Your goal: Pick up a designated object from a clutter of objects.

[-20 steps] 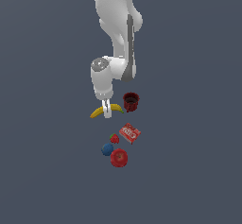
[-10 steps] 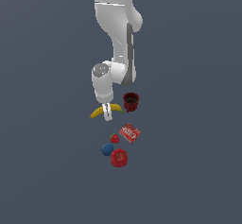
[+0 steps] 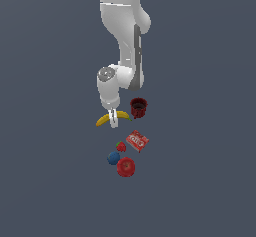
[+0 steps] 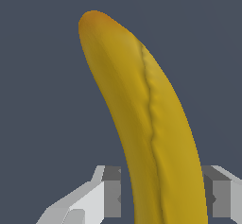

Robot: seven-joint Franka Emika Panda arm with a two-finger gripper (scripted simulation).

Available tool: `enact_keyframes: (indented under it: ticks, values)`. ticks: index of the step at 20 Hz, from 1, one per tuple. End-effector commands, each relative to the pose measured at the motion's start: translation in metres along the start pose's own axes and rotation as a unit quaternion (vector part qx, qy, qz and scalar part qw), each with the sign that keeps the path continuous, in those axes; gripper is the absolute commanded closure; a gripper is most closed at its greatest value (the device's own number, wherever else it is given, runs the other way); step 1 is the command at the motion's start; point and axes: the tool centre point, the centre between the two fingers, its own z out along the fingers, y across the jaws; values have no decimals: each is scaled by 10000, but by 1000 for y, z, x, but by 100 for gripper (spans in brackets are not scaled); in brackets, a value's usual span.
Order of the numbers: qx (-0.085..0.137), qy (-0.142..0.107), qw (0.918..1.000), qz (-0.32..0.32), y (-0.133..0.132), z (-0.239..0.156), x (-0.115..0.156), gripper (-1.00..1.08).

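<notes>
1. The gripper (image 3: 114,123) is down at the banana (image 3: 104,120), its fingers (image 4: 109,192) standing one on each side of the fruit's body. In the wrist view a thin gap shows between the left pad and the peel, so the pincer looks open just wider than the banana and has hold of nothing yet (the exterior view is too small to confirm contact).

2. The banana lies on the floor at the far end of the group, just beside the mug (image 3: 138,107), which sits toward the exterior view's right. The box (image 3: 137,140), strawberry (image 3: 120,146), blue fruit (image 3: 113,157) and apple (image 3: 125,167) lie well apart from it, nearer the camera.

3. Risk: the peel is round and smooth, so a squeeze above its widest line would likely push it down and out of the grip.

4. Risk: the fingers seem to sit near the middle of the long body; if they closed away from it, the heavier end would sag and the fruit could swing or slip on lifting.

5. Risk: a swinging end could knock the mug, since it stands so close.
</notes>
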Motion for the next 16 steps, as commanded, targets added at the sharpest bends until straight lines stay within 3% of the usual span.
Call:
enact_keyframes:
  ticks: [1,16]
  values:
    - [9,3,10000,-5,-1,0,0,108]
    - [0,3,10000,1,-23,-40,-7,108]
